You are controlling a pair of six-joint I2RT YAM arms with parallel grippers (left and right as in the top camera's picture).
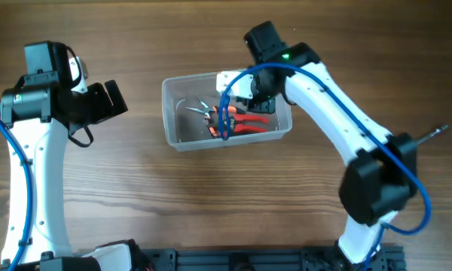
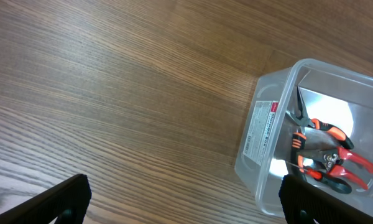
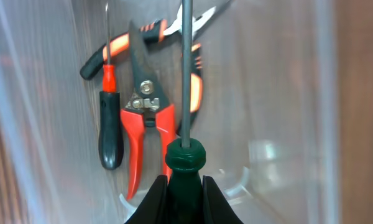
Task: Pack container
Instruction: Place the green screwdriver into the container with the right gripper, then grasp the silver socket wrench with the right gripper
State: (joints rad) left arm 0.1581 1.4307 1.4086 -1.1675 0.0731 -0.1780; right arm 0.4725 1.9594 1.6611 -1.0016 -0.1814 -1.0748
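The clear plastic container (image 1: 175, 134) sits mid-table; it also shows in the left wrist view (image 2: 261, 130) and the right wrist view (image 3: 286, 93). Inside lie red-handled snips (image 3: 143, 118), orange-and-black pliers (image 2: 311, 134) and a small red-and-black screwdriver (image 3: 109, 118). My right gripper (image 3: 185, 186) is shut on a green-handled screwdriver (image 3: 186, 158), holding it over the container with its metal shaft pointing into the tub. My left gripper (image 2: 180, 199) is open and empty above bare table, left of the container.
The wooden table (image 1: 211, 203) surrounds the container. The right arm (image 1: 339, 113) reaches over the container's right end. A white label (image 2: 261, 127) is on the container's end wall.
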